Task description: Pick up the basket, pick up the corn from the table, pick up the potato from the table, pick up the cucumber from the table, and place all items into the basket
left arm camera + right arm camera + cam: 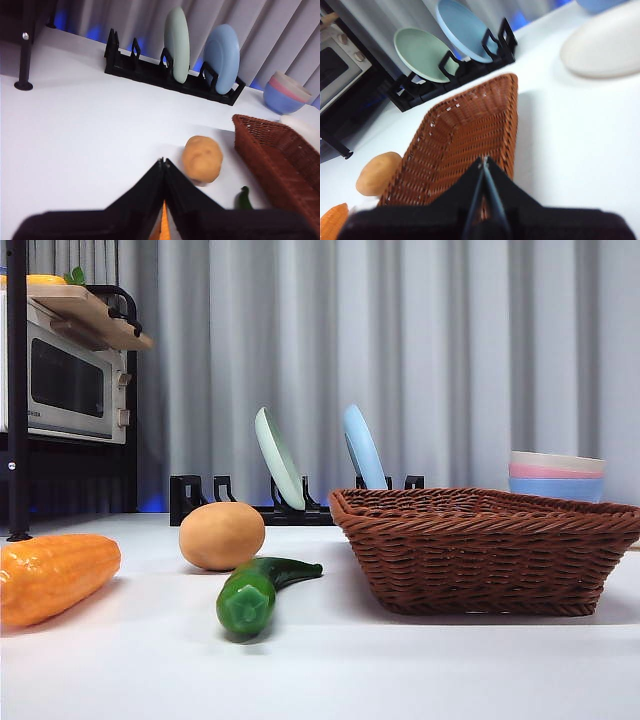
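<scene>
The brown wicker basket (480,550) stands empty on the white table (400,670) at the right. The orange corn (55,575) lies at the far left, the tan potato (221,535) in the middle, and the green cucumber (255,590) in front of the potato. No arm shows in the front view. My left gripper (163,162) is shut and empty, above the near left side of the table, with a sliver of corn (164,227) below its jaws. My right gripper (484,161) is shut and empty on the near side of the basket (465,125).
A black dish rack (200,498) with a green plate (278,458) and a blue plate (363,448) stands behind. Stacked pastel bowls (556,475) sit at the back right, a microwave (65,380) on a shelf at the left. A white plate (605,42) lies beyond the basket.
</scene>
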Robot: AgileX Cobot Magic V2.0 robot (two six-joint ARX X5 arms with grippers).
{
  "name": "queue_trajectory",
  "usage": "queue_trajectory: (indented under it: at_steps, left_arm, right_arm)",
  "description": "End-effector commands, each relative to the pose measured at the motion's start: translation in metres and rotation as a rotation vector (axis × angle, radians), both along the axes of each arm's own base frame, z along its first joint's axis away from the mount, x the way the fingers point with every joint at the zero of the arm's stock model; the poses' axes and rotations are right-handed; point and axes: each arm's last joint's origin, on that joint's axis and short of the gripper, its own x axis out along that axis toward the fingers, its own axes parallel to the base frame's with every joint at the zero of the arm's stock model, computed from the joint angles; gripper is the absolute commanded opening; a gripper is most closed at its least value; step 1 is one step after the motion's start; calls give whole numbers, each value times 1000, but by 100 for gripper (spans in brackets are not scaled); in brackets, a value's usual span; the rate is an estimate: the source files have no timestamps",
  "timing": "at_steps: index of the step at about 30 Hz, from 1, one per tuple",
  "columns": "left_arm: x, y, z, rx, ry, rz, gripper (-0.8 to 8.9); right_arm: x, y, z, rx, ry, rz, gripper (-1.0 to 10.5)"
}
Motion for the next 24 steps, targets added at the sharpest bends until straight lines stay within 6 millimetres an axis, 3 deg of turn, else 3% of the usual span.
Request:
queue_trajectory:
  at_steps: [1,12,21,23,24]
  left_arm:
    - [-1,0,15,8,17,-4,-8]
    - [17,-5,67,168,120,-165,-8]
    - [47,-12,89,204,283,-295,2]
    - [53,-13,91,195,296,-316,48]
    - [56,-14,91,189,303,-329,122]
  right_arm:
    - [4,1,16,-76,-15,12,-10]
    - [37,8,71,-214,87,54,-10]
    - [72,19,85,-349,348,274,14]
    - [78,20,85,-344,371,297,139]
    - [80,21,84,-344,380,298,244]
